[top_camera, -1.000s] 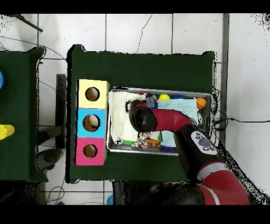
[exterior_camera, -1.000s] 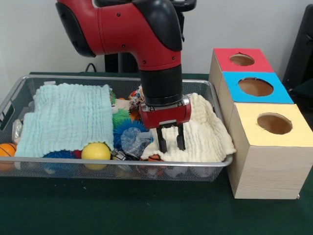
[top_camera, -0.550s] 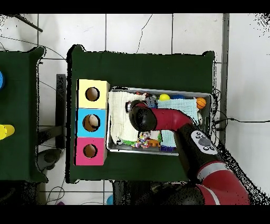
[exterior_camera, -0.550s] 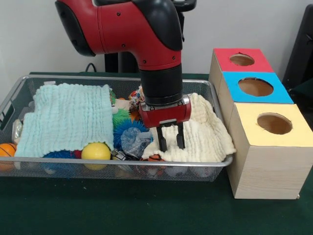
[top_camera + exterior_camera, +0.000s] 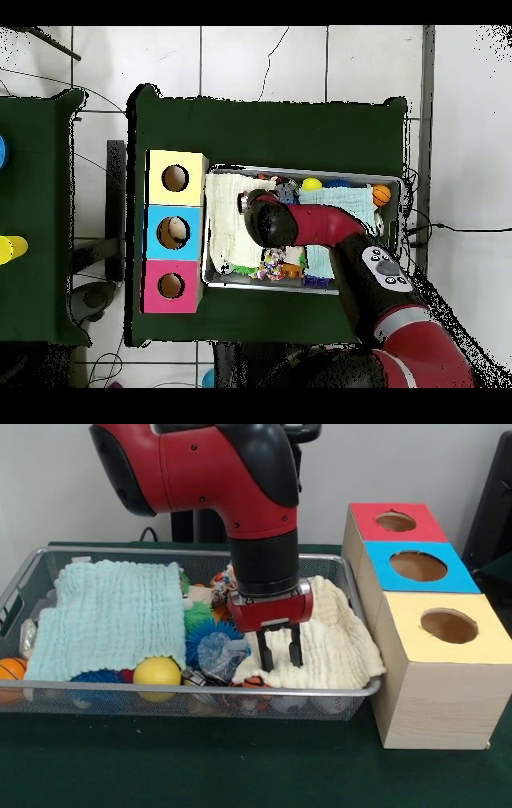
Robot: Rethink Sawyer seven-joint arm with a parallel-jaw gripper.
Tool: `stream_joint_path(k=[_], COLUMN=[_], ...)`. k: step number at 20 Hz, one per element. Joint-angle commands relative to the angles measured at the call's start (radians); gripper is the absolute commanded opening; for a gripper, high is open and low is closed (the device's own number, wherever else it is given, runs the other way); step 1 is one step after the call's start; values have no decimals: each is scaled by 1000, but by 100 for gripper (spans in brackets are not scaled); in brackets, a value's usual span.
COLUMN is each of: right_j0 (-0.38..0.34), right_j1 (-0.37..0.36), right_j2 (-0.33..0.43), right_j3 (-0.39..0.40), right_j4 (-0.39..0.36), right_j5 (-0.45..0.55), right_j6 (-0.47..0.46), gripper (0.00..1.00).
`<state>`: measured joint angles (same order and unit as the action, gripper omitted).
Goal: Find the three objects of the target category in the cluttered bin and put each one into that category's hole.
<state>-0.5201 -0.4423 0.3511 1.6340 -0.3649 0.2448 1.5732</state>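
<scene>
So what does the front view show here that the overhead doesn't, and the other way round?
Front only: the gripper open over the cream cloth, plus a blue spiky ball and a crumpled bag beside it. Overhead only: something pale inside the blue box's hole, and the floor around the table. Both: the bin, mint cloth, yellow ball, orange ball and the red, blue and yellow boxes.

Two cloths [image 5: 112, 616] and balls [image 5: 157, 671] in the bin [image 5: 200, 700], box row [image 5: 436, 656] just beside it
</scene>
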Motion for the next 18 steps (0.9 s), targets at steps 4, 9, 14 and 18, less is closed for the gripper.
stream_joint_path(k=[4,9,14,18], right_j0=[177,197,177,154], right_j1=[-71,-102,-120,-162], right_j2=[-89,-118,-102,-70], right_j3=[-8,-3,21,49], right_j4=[-72,-52,-37,-17], right_j5=[89,106,101,127], right_j6=[60,57,43,28], gripper=[0,0,0,0])
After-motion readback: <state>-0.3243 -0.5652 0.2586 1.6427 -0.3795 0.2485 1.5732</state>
